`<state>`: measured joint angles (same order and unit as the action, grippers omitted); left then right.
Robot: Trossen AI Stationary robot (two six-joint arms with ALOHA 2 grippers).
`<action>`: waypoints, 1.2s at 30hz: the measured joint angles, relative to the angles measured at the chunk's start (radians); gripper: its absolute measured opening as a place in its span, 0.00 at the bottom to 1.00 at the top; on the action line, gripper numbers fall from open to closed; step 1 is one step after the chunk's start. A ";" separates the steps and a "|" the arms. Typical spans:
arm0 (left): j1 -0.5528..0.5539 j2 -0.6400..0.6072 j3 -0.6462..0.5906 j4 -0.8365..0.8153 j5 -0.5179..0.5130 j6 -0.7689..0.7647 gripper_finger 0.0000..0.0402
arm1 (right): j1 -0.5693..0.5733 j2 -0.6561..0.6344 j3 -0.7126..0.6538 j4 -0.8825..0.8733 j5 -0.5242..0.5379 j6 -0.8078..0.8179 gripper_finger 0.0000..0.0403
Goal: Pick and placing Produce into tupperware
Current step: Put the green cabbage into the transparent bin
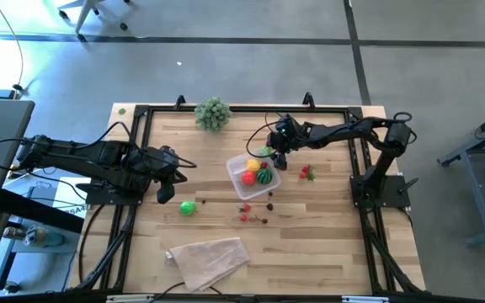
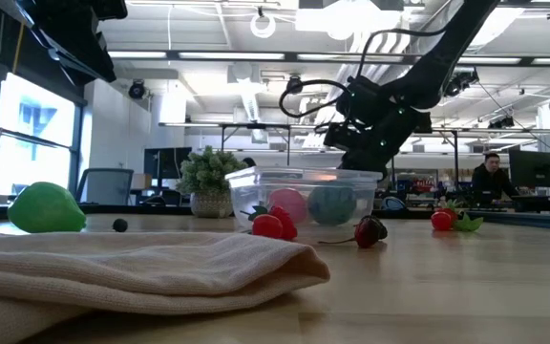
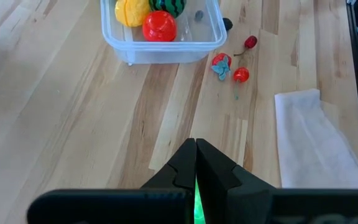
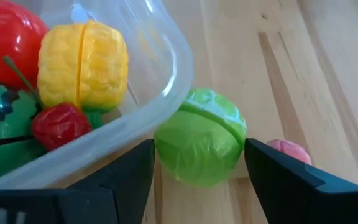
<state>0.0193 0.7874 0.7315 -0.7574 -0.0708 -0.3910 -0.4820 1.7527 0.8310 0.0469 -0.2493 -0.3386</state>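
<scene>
As seen from overhead, found wooden counter point(image 1: 327, 244) filling mid-frame, with beige cloth point(image 1: 209, 259) at lower centre and bushy plant ball point(image 1: 213, 113) at upper centre. Located tupperware point(image 1: 236, 168) at frame centre, clear and open-topped. Recorded inside: red tomato point(image 3: 160, 26), yellow corn point(image 4: 82, 65), striped watermelon point(image 3: 168, 5) and a small dark-red cherry point(image 4: 61, 124).

Found right claw point(image 1: 276, 158) just above the tub's upper rim, part open around a green cabbage point(image 4: 199, 144) just outside the rim, a finger at each side. Judged light, hard, smooth and round, so liable to slip; best gripped across its widest part.

Found left claw point(image 3: 196, 162) left of centre, clenched, empty, waiting.

Still loose: green pear point(image 1: 188, 208) lower left of tub, red bits point(image 1: 307, 172) to its right, tiny red pieces point(image 3: 240, 74) below.
</scene>
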 joint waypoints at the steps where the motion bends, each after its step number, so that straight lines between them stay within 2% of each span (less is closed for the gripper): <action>1: 0.000 0.000 0.000 0.000 0.000 0.000 0.00 | 0.000 0.006 0.000 0.002 -0.007 -0.002 0.60; 14: 0.000 0.000 0.000 0.000 0.000 0.000 0.00 | 0.000 0.037 0.000 0.042 -0.023 -0.002 0.59; 24: 0.000 0.000 0.000 0.000 0.000 0.000 0.00 | 0.000 0.037 0.000 0.056 -0.022 -0.002 0.49; 36: 0.000 0.000 0.000 0.000 0.000 0.000 0.00 | -0.002 0.037 0.000 0.101 0.040 0.027 0.47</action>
<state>0.0191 0.7874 0.7315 -0.7576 -0.0708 -0.3912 -0.4843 1.7897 0.8310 0.1474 -0.2094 -0.3119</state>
